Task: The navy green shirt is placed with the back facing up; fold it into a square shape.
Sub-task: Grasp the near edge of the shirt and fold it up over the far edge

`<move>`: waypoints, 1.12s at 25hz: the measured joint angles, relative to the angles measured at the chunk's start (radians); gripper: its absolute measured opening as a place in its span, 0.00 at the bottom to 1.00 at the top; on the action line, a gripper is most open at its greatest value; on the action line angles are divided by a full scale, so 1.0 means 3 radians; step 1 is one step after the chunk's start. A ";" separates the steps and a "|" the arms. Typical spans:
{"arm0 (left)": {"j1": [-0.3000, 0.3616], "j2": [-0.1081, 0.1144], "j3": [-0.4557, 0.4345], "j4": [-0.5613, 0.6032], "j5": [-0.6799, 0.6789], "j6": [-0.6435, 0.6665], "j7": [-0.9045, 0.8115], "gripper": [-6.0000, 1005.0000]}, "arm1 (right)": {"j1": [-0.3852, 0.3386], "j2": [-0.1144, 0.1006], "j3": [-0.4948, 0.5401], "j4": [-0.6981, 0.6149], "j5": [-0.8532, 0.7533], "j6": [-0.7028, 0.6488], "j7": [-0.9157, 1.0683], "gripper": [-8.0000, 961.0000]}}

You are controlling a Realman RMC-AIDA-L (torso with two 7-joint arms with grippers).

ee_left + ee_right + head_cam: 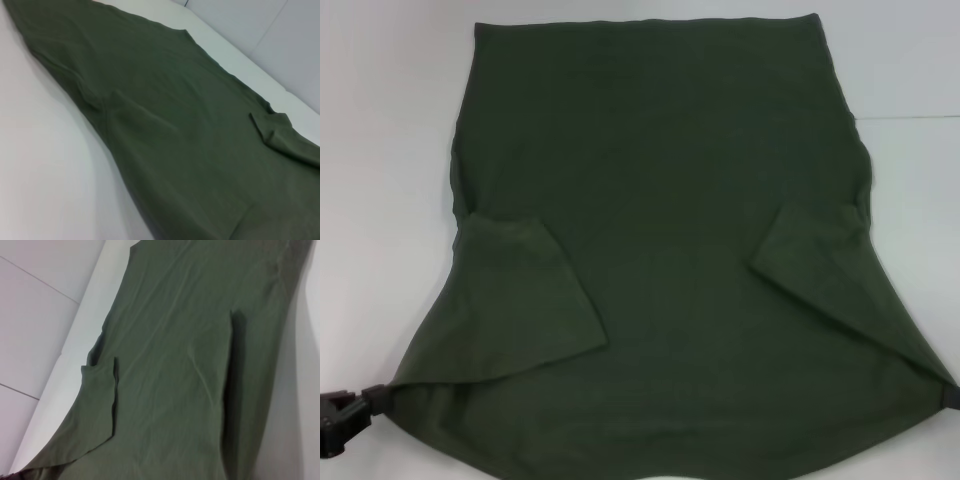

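Gripping the near left corner of the navy green shirt, the left claw sat at the near left edge of the head view, a black clamp whose tip met the pulled-out point of cloth. At the near right edge, only a small dark piece of the right claw showed, touching the shirt's other near corner; its fingers were closed on the cloth.

Between the two claws the shirt's near edge stretched wide, and the cloth drew out toward each corner in a taut point. The shirt lay flat on the white bench, plain dark olive side up, with no lettering showing. Just beyond the near corners, both short sleeves lay folded inward on top of the body. The left sleeve formed a broad flap angled toward the middle. The right sleeve made a matching flap on the other side, its edge running diagonally.

Farther off, the body narrowed slightly and ran smooth, with a few soft creases, to a straight far edge lying near the back of the bench. The left wrist view showed the long olive cloth across the white surface, and the right wrist view showed the same cloth with both sleeve flaps lying on it.
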 joint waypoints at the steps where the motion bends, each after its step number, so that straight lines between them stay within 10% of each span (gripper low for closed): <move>1: 0.0015 0.0001 0.0000 0.0013 0.0001 0.0018 -0.0013 0.03 | -0.0022 0.0001 0.0008 0.0000 0.0000 -0.0016 -0.0015 0.06; 28: 0.0253 0.0023 -0.0247 0.0171 0.0099 0.0663 -0.0034 0.03 | -0.0509 0.0024 0.0207 -0.0018 -0.0028 -0.0430 -0.0361 0.07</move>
